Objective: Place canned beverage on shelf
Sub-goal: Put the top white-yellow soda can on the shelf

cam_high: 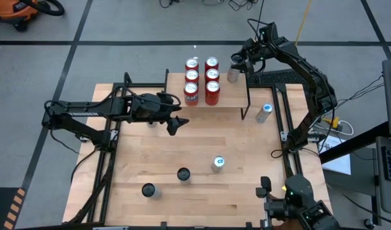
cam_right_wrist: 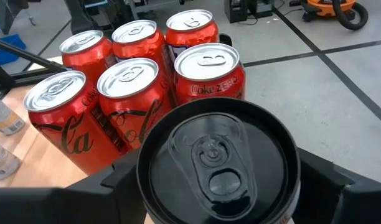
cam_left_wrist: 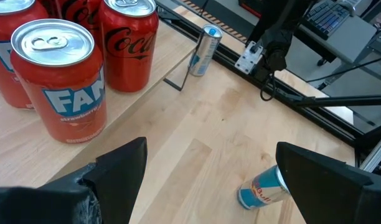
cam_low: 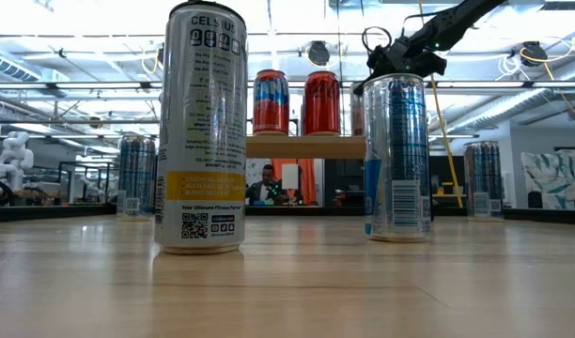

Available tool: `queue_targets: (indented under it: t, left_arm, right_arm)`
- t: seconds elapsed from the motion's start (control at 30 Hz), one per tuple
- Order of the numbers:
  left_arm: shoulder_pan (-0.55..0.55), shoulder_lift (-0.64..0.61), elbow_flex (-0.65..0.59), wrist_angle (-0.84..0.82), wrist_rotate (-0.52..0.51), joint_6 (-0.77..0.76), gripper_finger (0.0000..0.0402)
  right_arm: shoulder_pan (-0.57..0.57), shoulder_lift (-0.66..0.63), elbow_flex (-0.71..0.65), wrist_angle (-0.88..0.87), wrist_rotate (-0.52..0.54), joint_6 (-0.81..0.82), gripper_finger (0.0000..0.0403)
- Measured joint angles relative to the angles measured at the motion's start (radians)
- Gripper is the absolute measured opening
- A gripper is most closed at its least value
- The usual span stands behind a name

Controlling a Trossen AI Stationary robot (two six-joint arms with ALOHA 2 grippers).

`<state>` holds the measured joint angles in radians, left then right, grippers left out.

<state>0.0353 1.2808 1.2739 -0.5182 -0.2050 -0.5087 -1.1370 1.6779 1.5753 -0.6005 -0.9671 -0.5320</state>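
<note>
Right end effector (cam_high: pixel 235 69) up at the far edge of the counter (cam_high: pixel 151 153), wrapped around a grey can with a black top (cam_right_wrist: pixel 218 162). Impossible to tell whether clenched on that can or already released. Can upright, just beside the end of the shelf (cam_high: pixel 232 96), close against six red cans (cam_high: pixel 202 78) standing in two rows on the shelf's light wooden top. Nearest to this end effector, a Coke Zero can (cam_right_wrist: pixel 209 71); beyond it, Coca-Cola cans. Unclear whether the grey can's base rests on the shelf top or hangs just above it. Left end effector (cam_high: pixel 176 123) released, fingers (cam_left_wrist: pixel 119 171) spread wide with nothing between them, hovering over bare wood just short of the shelf's near edge. Straight ahead of it, a red Fanta strawberry can (cam_left_wrist: pixel 60 81) and a Coca-Cola can behind. Farther off, beyond the shelf's thin black leg (cam_left_wrist: pixel 178 78), a slim blue and silver can (cam_high: pixel 266 112) standing upright. Near this end effector, on the side away from the shelf, a small blue and silver can standing upright. Well apart from both end effectors, toward the counter's near edge, two more upright cans with dark tops (cam_high: pixel 183 174), one of them a tall Celsius can (cam_low: pixel 205 131).
</note>
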Motion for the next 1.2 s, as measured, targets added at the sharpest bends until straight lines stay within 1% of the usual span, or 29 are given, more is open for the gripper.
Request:
queue_targets:
  t: [0.13, 0.23, 0.4, 0.5, 0.67, 0.77, 0.97, 1.2]
  left_arm:
    - [0.0, 0.0, 0.0, 0.0, 0.0, 0.0, 0.0359]
    - [0.0, 0.0, 0.0, 0.0, 0.0, 0.0, 0.0359]
    - [0.0, 0.0, 0.0, 0.0, 0.0, 0.001, 0.0359]
    - [0.0, 0.0, 0.0, -0.001, 0.0, 0.018, 0.0359]
    - [0.0, 0.0, 0.0, -0.01, 0.0, 0.023, 0.0359]
    - [-0.001, 0.0, 0.0, -0.014, 0.0, 0.025, 0.0359]
    - [-0.001, 0.0, 0.0, -0.015, 0.0, 0.053, 0.0359]
    - [-0.001, 0.0, 0.0, -0.015, 0.0, 0.054, 0.0359]
  right_arm:
    - [0.0, -0.007, 0.0, 0.014, -0.003, 0.031, 0.029]
    - [0.0, -0.018, 0.0, 0.019, -0.025, 0.031, 0.0304]
    - [0.0, -0.043, 0.0, 0.051, -0.027, 0.071, 0.0329]
    - [0.0, -0.063, 0.0, 0.064, 0.012, 0.098, 0.0337]
    - [0.0, -0.113, 0.0, 0.05, 0.113, 0.102, 0.0338]
    - [0.0, -0.135, 0.0, 0.036, 0.154, 0.135, 0.0338]
    - [0.0, -0.139, 0.0, -0.017, 0.157, 0.156, 0.0339]
    - [0.016, -0.139, 0.0, -0.032, 0.155, 0.156, 0.034]
